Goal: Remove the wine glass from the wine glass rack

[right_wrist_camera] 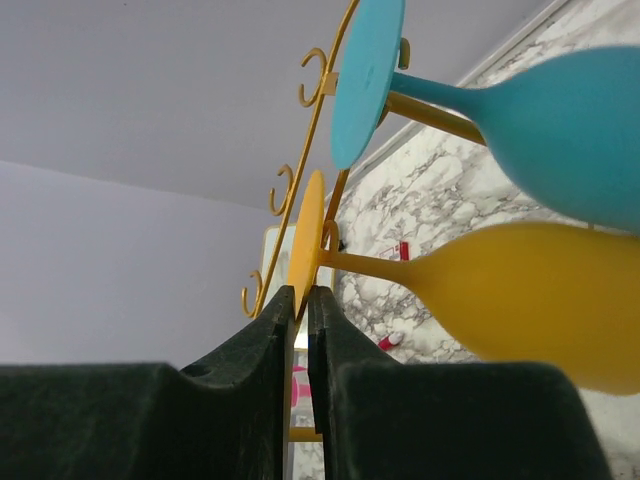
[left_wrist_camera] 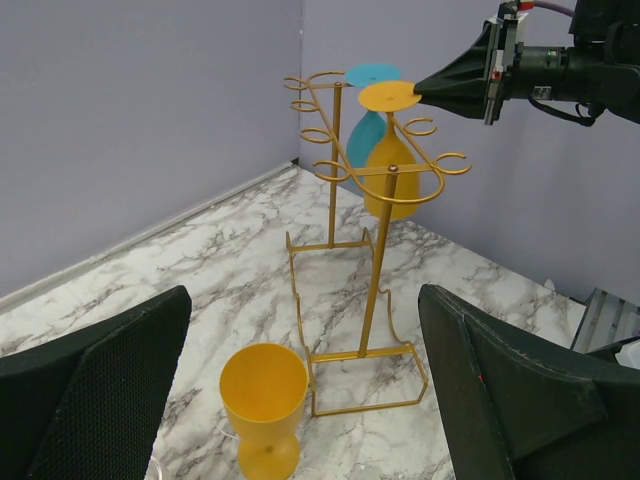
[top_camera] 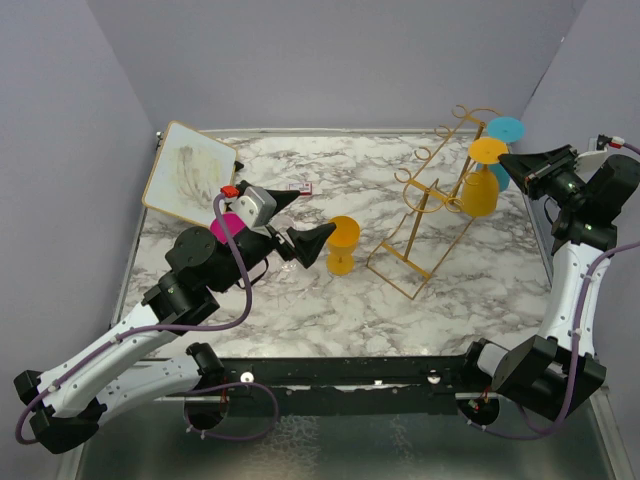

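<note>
A yellow wine glass (top_camera: 480, 188) hangs upside down on the gold wine glass rack (top_camera: 425, 215) at the marble surface's (top_camera: 300, 300) far right. The right fingers (right_wrist_camera: 250, 370) pinch its round foot. The left fingers (top_camera: 318, 243) stand wide apart near a second yellow glass (top_camera: 343, 245) on the surface.

Bright, even, diffuse light from above; only faint soft shadows under the wine glass rack (top_camera: 430, 200) on the marble table (top_camera: 300, 310). Right wrist view: the right gripper (right_wrist_camera: 302, 300) renders dark and soft-edged, the yellow wine glass (right_wrist_camera: 520, 300) mildly blurred.
</note>
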You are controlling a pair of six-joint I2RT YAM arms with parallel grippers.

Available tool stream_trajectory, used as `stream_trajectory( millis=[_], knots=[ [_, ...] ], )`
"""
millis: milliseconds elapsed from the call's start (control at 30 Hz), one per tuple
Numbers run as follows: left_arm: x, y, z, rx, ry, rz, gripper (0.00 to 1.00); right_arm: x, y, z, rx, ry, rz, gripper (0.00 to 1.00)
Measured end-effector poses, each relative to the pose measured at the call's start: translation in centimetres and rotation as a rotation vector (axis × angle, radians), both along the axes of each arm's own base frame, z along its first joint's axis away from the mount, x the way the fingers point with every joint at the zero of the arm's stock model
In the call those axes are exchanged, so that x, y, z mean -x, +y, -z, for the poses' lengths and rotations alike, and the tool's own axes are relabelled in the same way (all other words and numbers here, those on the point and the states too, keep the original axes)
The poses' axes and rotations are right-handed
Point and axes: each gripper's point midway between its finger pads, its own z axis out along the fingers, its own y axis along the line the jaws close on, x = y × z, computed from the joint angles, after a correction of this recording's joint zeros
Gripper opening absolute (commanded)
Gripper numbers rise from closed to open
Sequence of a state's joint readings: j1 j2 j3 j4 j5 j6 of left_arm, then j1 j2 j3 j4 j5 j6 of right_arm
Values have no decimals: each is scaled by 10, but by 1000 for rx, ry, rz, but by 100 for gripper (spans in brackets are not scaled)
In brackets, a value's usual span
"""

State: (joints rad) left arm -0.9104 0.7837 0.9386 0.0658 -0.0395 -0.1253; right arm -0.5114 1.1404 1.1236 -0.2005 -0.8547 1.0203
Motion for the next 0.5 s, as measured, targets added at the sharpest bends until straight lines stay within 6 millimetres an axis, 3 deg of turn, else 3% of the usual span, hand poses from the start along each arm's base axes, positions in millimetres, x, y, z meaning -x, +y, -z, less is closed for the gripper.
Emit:
stream_trajectory(
  millis=[300,500],
  knots=[
    [0,0,0,1,1,-3,99,1,1,2,-10,12,1,2],
    [0,0,0,4,4,-2,99,4,3,-3,-24,9,4,2]
  ],
)
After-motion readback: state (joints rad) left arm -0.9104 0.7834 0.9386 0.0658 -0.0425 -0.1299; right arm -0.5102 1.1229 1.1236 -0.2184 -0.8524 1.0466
